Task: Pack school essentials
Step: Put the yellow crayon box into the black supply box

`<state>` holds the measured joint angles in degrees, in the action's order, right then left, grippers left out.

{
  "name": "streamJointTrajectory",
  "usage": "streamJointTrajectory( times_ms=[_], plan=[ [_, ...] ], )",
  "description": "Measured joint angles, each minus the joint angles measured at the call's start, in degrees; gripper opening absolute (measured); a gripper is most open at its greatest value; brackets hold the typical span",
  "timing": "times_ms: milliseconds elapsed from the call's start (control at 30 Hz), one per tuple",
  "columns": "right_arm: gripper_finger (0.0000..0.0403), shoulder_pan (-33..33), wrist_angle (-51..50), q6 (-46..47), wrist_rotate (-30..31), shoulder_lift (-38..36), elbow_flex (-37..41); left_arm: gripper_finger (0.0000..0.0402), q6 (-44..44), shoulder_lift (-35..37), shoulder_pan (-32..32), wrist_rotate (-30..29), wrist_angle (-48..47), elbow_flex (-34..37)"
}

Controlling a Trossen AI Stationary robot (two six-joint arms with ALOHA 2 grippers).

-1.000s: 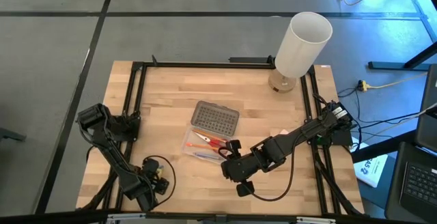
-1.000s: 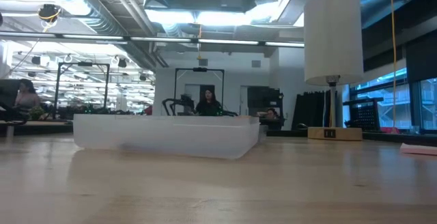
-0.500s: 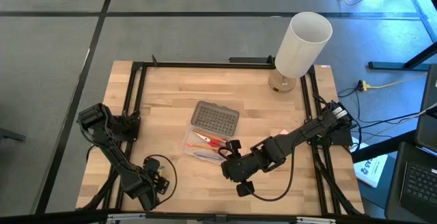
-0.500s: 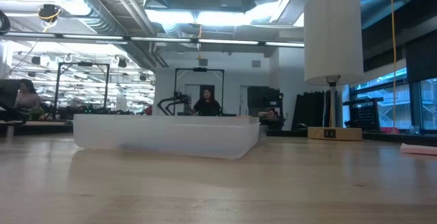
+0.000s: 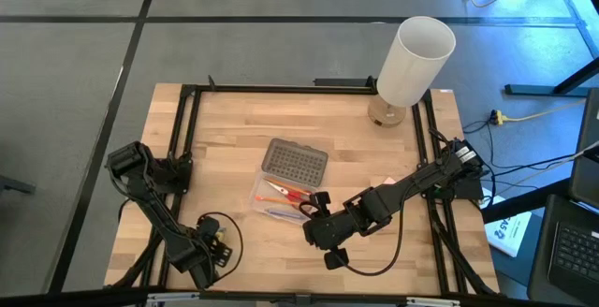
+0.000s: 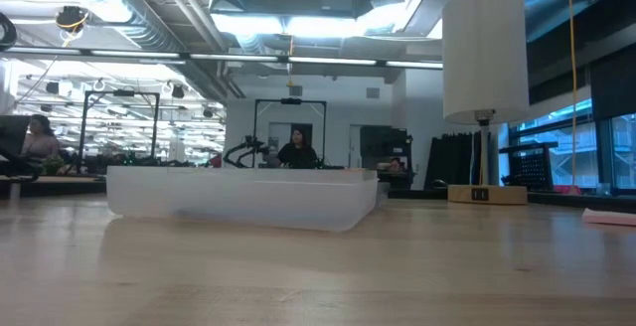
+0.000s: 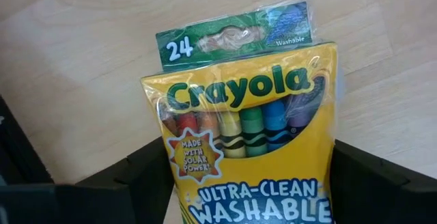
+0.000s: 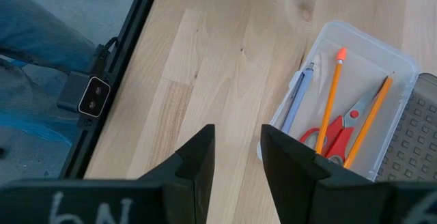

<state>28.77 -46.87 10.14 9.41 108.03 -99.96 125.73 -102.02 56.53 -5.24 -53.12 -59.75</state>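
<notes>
Left wrist view: left gripper (image 7: 249, 183) straddling Crayola crayon box (image 7: 249, 142), grip unclear | right gripper (image 8: 237, 157) narrow gap, empty, 5 o'clock of clear box (image 8: 403, 67) in high view

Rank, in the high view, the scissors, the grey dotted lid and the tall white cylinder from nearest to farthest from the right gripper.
1. Red-handled scissors, in the clear box just beside the right gripper.
2. Grey dotted lid, beyond the scissors, mid-table.
3. Tall white cylinder, at the table's far right corner.

Crayon box (image 7: 249, 142) cut off at frame edge between left pincer (image 7: 249, 190) fingers; barely seen from above. Scissors (image 8: 334, 132) handles partly hidden.
</notes>
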Motion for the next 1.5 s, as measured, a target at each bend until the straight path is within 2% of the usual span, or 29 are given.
streamJointTrajectory(
  times_ms=[300,500,733,967,1233,1400,1500],
  plan=[
    [0.0121,0.0,0.0,0.0,0.0,0.0,0.0,0.0287,-3.3,0.2,-0.1,-1.6,0.1,0.0],
    [0.0121,0.0,0.0,0.0,0.0,0.0,0.0,0.0287,-7.3,3.1,-0.8,-3.6,0.0,0.0],
    [0.0121,0.0,0.0,0.0,0.0,0.0,0.0,0.0286,-19.1,8.4,-3.8,-7.2,0.0,0.0],
    [0.0121,0.0,0.0,0.0,0.0,0.0,0.0,0.0286,-36.5,12.2,-9.6,-9.3,0.1,0.0],
    [0.0121,-0.6,0.1,-1.2,0.1,0.0,0.0,0.0286,-55.6,13.2,-20.2,-9.7,0.9,0.0],
    [0.0121,-1.3,-0.6,2.9,6.9,0.0,0.0,0.0286,-63.4,13.2,-26.9,-10.2,3.6,0.0],
    [0.0121,-1.3,-1.6,3.8,11.6,0.0,0.0,0.0286,-64.9,13.2,-30.1,-10.3,5.3,0.0]
  ],
)
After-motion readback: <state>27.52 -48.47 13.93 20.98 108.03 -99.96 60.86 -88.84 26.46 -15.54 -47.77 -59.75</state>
